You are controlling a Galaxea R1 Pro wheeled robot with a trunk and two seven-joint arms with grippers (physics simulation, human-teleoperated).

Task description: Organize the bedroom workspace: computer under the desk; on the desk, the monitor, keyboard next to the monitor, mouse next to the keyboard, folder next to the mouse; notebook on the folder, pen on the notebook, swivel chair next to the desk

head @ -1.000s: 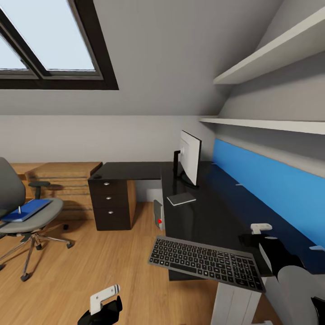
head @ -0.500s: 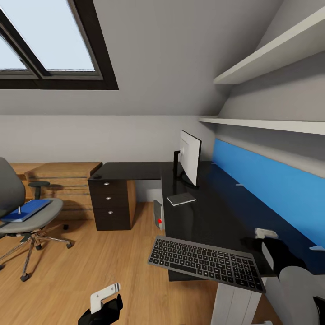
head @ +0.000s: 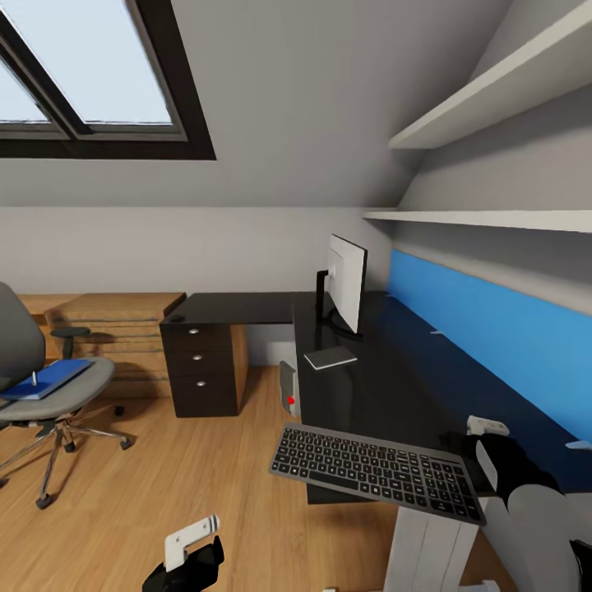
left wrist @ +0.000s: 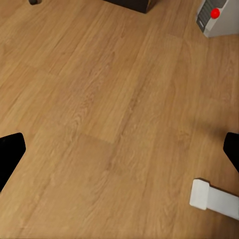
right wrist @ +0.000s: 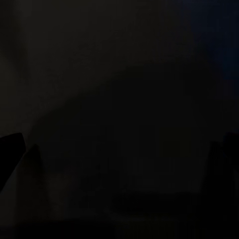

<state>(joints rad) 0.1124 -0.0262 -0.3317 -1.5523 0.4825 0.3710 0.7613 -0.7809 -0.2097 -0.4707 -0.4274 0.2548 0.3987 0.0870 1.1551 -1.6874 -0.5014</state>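
Overhanging the worktop's (head: pixel 386 386) near edge, the keyboard (head: pixel 378 473) lay at 5 o'clock from the monitor (head: pixel 345 284), so placing it seemed the step in hand. The right gripper (head: pixel 485 436) hovered at its 3 o'clock, jaws' state impossible to tell; the left gripper's (left wrist: pixel 119 154) jaws were spread above the floor (left wrist: pixel 99 99). Next, the keyboard needed sliding toward the monitor.

The keyboard (head: pixel 378 474) overhangs the surface's (head: pixel 370 395) near corner; monitor (head: pixel 346 282) upright behind it; blue folder (head: pixel 48 379) on the swivel chair (head: pixel 41 386); computer (head: pixel 287 389) underneath.
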